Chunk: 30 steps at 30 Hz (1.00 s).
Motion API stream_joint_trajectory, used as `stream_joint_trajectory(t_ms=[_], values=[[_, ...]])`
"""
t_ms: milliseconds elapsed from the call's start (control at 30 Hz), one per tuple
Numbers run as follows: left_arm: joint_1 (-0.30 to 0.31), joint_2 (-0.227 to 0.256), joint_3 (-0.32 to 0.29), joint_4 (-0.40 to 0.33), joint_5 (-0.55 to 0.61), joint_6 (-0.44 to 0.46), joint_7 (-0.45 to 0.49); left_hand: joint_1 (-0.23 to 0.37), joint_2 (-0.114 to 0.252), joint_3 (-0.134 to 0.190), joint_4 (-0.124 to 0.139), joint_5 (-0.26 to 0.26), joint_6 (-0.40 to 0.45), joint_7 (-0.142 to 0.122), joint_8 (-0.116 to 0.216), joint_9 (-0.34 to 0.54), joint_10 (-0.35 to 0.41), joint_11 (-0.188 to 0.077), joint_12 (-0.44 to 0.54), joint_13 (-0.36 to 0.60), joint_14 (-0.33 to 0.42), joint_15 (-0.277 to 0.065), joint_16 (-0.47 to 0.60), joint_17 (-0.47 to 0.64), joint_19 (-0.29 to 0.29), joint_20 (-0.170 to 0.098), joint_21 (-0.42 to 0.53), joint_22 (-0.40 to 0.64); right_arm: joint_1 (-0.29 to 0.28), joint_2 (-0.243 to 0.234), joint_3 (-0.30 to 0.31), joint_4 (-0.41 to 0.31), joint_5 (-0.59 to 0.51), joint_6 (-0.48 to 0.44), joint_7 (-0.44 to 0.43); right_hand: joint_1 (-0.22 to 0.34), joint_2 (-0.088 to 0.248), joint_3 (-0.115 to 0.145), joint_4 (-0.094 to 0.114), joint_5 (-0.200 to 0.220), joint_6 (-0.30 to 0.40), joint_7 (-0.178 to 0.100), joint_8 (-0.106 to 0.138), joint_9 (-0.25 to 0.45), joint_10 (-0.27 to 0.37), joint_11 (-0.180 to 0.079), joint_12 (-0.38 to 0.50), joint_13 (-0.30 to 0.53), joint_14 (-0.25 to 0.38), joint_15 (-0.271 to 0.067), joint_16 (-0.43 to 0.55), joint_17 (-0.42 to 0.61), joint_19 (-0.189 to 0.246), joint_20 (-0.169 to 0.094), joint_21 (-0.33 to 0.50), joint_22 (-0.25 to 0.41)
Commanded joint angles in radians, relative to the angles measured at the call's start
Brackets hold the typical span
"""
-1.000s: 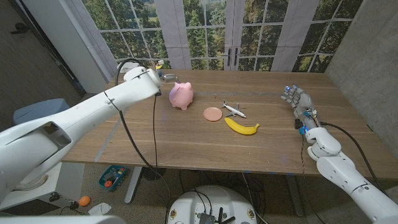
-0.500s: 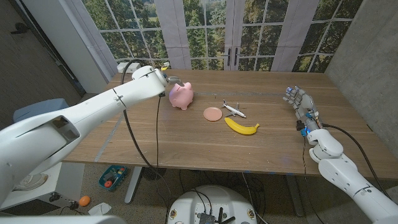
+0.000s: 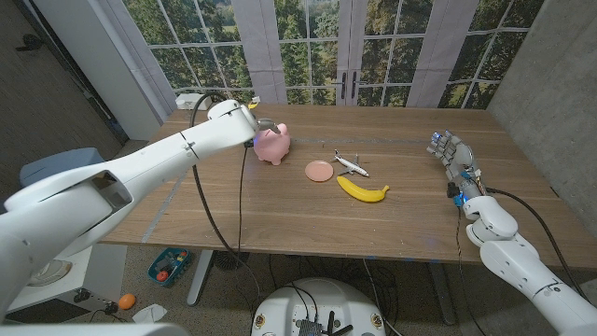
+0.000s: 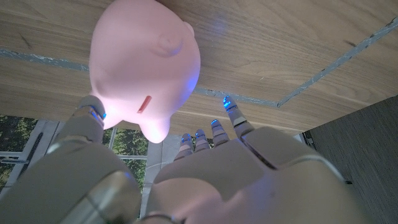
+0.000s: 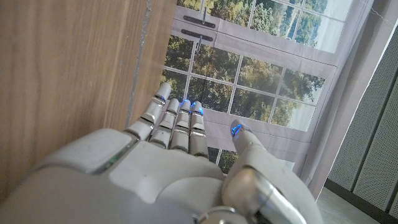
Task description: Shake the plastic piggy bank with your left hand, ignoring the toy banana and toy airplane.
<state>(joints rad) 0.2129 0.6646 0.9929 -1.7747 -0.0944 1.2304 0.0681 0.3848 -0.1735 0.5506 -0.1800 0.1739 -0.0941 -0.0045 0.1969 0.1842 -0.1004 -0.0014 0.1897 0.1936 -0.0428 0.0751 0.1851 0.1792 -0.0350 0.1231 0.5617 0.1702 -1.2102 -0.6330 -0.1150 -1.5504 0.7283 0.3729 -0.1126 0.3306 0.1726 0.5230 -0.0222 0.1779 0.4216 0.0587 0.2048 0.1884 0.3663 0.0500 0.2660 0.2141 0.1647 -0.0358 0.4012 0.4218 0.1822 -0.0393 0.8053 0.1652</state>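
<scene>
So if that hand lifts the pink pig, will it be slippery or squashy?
Probably stiff: the pig looks like hard moulded plastic, holding its round shape. Its glossy, curved body could slide between the fingers of the left hand, so a wide wrap seems safer. It likely feels light, being hollow with a coin slot.

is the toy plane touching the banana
Apart. The head view shows a strip of bare wood between the plane and the banana.
</scene>
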Motion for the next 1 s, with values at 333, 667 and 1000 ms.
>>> stream_joint_trajectory(t_ms=[333, 667, 1000], values=[[-0.030, -0.057, 0.052, 0.082, -0.004, 0.001, -0.002, 0.023, 0.005, -0.010, 0.002, 0.006, 0.000, 0.007, 0.011, 0.003, 0.008, 0.017, 0.010, 0.002, 0.004, 0.010, 0.006, 0.002, 0.015, 0.003, -0.006, 0.004, -0.006, 0.001, 0.009, 0.015, 0.012, -0.005, 0.003, -0.004, 0.000, -0.002, -0.007, 0.004, 0.013, 0.003, 0.004, 0.004, 0.017, 0.002, 0.001, 0.001, 0.017, 0.004, 0.007, 0.001, 0.013, -0.005, -0.006, 0.003], [-0.062, -0.082, 0.079, 0.141, -0.017, 0.020, -0.029, 0.053, 0.022, -0.011, 0.004, 0.004, 0.027, 0.028, 0.026, 0.003, 0.047, 0.040, 0.025, 0.002, 0.036, 0.018, 0.015, 0.001, 0.046, 0.018, -0.012, 0.005, -0.004, 0.004, 0.010, 0.018, 0.013, -0.008, -0.003, -0.006, 0.003, -0.003, -0.006, 0.004, 0.019, 0.002, 0.005, 0.005, 0.024, 0.004, 0.002, 0.002, 0.023, 0.004, 0.009, 0.000, 0.021, 0.000, -0.008, 0.004], [-0.189, -0.107, 0.202, 0.254, -0.020, -0.011, -0.179, 0.079, 0.041, -0.007, 0.006, 0.002, 0.062, 0.067, 0.041, 0.005, 0.070, 0.053, 0.030, 0.003, 0.052, 0.022, 0.017, 0.001, 0.064, 0.016, -0.020, 0.005, 0.008, 0.012, 0.005, 0.033, 0.010, -0.009, -0.007, -0.009, 0.005, -0.004, -0.004, 0.004, 0.022, 0.001, 0.005, 0.005, 0.027, 0.002, 0.002, 0.003, 0.031, 0.008, 0.013, 0.000, 0.027, 0.003, -0.011, 0.004]])
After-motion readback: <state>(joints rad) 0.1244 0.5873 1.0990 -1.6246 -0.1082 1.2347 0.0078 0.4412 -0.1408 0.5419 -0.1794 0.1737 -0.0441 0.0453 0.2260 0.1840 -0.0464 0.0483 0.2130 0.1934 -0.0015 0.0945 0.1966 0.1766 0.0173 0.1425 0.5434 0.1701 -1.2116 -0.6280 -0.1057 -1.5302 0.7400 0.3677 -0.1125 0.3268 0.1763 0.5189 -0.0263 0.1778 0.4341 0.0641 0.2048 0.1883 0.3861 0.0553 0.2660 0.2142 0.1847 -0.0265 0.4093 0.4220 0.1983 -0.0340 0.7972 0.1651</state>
